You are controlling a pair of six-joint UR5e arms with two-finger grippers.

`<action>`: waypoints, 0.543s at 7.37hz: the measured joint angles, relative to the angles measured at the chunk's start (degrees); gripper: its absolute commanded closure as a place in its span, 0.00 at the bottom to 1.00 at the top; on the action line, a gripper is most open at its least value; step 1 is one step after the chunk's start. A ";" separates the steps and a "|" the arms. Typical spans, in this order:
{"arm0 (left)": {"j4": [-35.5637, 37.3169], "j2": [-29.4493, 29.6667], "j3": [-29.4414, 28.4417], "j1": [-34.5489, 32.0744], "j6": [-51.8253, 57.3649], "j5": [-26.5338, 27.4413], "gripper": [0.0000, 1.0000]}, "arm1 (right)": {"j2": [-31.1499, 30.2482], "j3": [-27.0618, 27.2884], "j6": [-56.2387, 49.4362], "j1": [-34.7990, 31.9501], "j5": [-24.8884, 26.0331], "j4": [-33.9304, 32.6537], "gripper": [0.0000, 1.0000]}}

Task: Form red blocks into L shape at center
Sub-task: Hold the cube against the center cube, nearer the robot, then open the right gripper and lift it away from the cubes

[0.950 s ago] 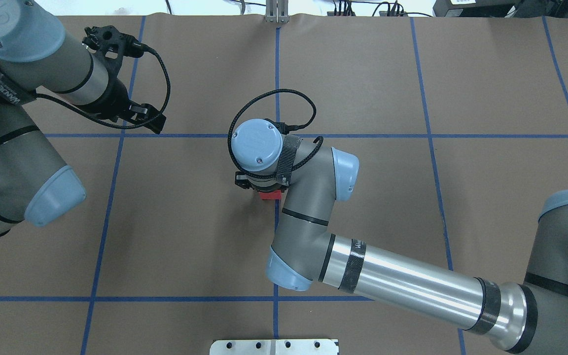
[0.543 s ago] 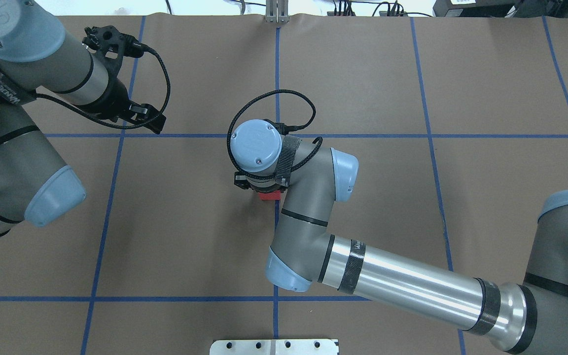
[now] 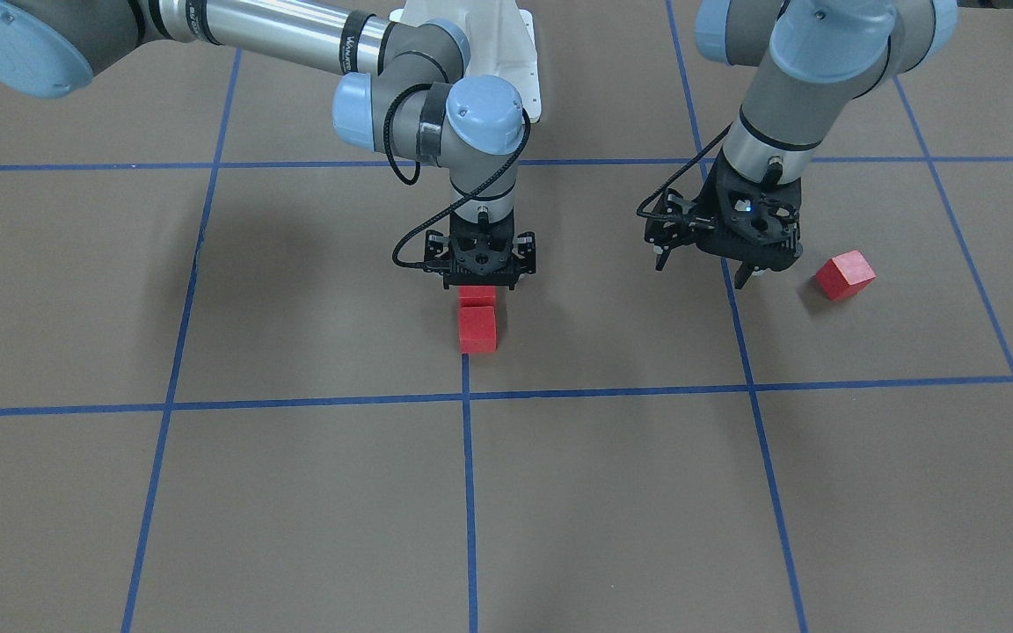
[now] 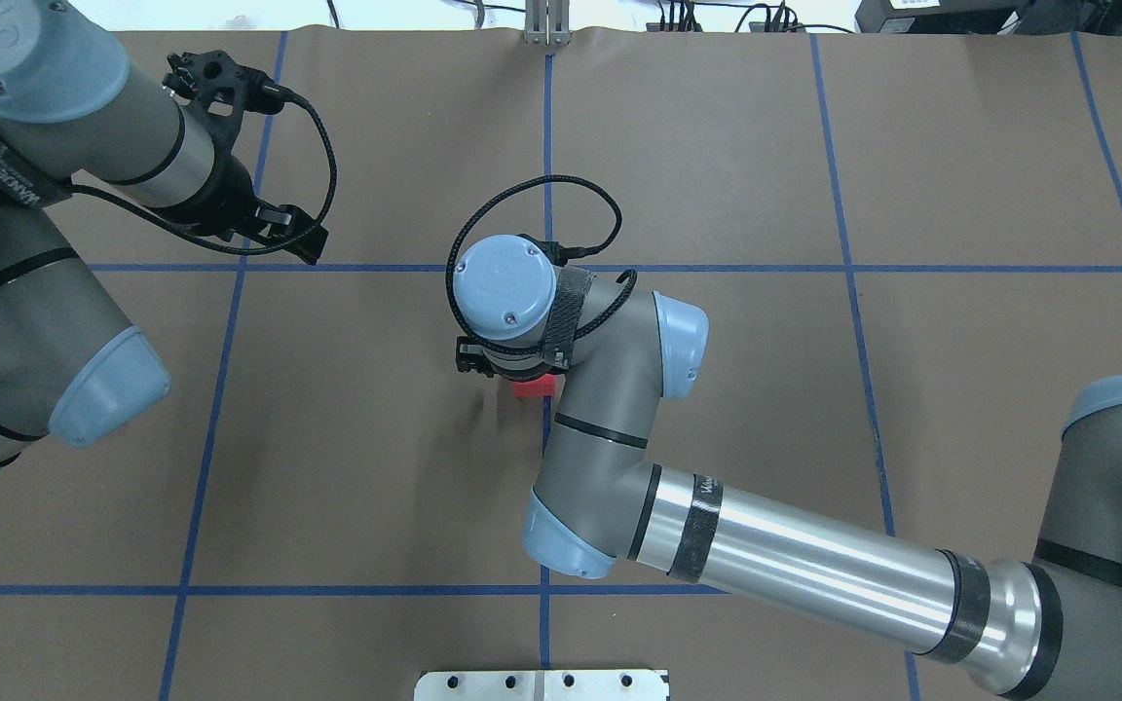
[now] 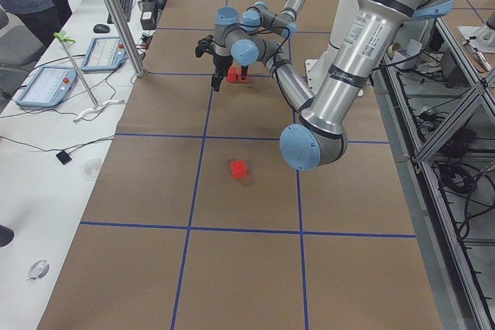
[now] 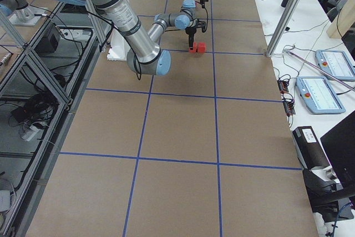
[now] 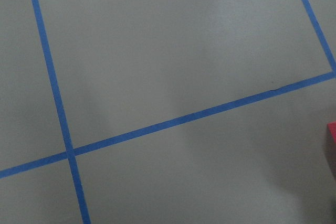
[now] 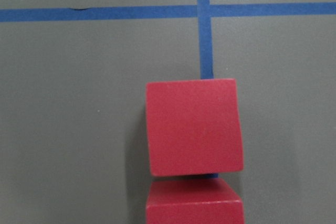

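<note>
The right gripper (image 3: 480, 281) hangs just over the center (image 3: 520, 330). Its jaws are spread wider than the small matte red cube beneath it, and they grip nothing. That cube is one of two red blocks (image 3: 477, 330) lying in a row on the middle blue tape line (image 3: 469, 492), so close together that I cannot tell whether they touch. Well off to the robot's left, the left gripper (image 3: 702, 271) hovers high with its jaws apparently parted and empty. It is near the third red block (image 3: 844, 274), which rests alone on the brown paper floor (image 3: 207, 492), turned diagonal to the grid.

These cubes look light, rigid and sturdy, with matte faces that should not slip. The best hold is probably across two opposite flat sides, low and square, so the wrist likely needs turning to match the loose cube's angle. Setting it beside an end block calls for care, since such light pieces would shift at a nudge.
</note>
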State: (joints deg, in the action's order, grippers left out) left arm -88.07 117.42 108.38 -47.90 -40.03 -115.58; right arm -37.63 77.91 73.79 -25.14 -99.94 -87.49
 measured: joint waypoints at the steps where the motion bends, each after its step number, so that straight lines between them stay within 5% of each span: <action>1: 0.00 0.00 0.00 0.00 -0.02 0.00 0.00 | -0.07 1.51 -0.08 -0.14 -0.11 -0.19 0.00; 4: 0.00 -0.37 0.27 -0.08 0.13 0.00 0.00 | -0.40 6.51 -2.33 -5.42 -3.93 -2.98 0.00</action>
State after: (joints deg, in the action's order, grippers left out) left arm -88.07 117.05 108.65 -47.98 -39.90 -115.58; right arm -38.02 84.42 71.46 -30.56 -103.87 -90.47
